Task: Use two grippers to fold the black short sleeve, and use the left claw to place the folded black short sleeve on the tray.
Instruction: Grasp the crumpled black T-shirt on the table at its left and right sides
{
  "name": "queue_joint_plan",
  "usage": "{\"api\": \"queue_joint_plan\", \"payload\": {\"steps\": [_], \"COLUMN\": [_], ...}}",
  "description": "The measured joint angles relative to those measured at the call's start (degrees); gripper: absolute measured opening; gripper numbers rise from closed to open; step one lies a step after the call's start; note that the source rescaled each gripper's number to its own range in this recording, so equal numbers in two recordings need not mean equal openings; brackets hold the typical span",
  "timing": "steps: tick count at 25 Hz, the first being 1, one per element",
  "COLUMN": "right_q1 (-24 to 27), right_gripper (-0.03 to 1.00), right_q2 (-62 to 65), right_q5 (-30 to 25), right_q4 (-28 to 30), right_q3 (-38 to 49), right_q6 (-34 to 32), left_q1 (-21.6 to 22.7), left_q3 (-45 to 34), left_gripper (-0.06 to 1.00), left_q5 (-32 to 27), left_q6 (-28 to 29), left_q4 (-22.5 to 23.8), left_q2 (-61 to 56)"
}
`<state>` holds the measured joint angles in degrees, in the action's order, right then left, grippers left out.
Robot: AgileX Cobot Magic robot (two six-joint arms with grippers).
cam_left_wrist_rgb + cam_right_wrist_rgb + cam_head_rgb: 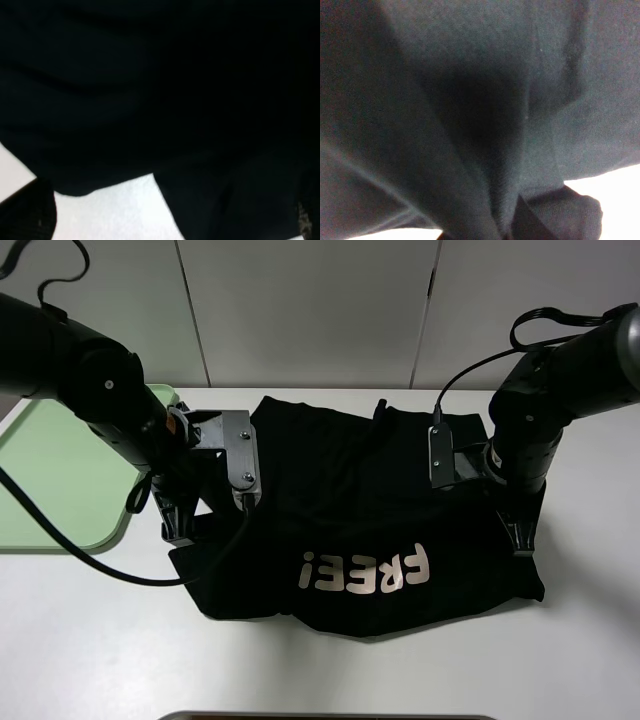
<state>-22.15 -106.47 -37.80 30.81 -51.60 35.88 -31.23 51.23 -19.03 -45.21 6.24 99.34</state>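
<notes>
Shirt [370, 510] spans the tabletop [90, 640] side to side between both end effectors.
Left end effector [176, 525] sits at its edge nearest the tray [50, 470], right end effector [520, 537] opposite; the left is open, and cloth hides whether the right grips.

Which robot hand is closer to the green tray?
Left. The left gripper sits at the edge of the black shirt beside the green tray; the right gripper is across the shirt.

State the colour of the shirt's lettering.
The lettering is pale pink, best seen in exterior high.
</notes>
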Motion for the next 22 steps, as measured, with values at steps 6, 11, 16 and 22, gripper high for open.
{"api": "queue_joint_plan", "payload": {"steps": [6, 11, 16, 22], "right_q1": [0.00, 0.00, 0.00, 0.00], "right_gripper": [0.00, 0.00, 0.00, 0.00], "right_q2": [0.00, 0.00, 0.00, 0.00], "right_q5": [0.14, 0.25, 0.25, 0.25], "right_q4": [0.00, 0.00, -0.26, -2.01], "right_q3": [0.00, 0.00, 0.00, 0.00], "right_q6": [-0.42, -0.46, -0.48, -0.53], "left_q1": [0.00, -0.41, -4.72, -6.46], "left_q3": [0.01, 0.01, 0.01, 0.01], "left_gripper": [0.93, 0.91, 0.91, 0.91], "left_q5": [1.99, 2.11, 3.33, 9.08], "left_q6": [0.00, -1.01, -6.54, -7.35], "left_q4": [-1.15, -4.94, -8.36, -8.67], "left_q2": [1.71, 3.17, 4.93, 6.74]}}
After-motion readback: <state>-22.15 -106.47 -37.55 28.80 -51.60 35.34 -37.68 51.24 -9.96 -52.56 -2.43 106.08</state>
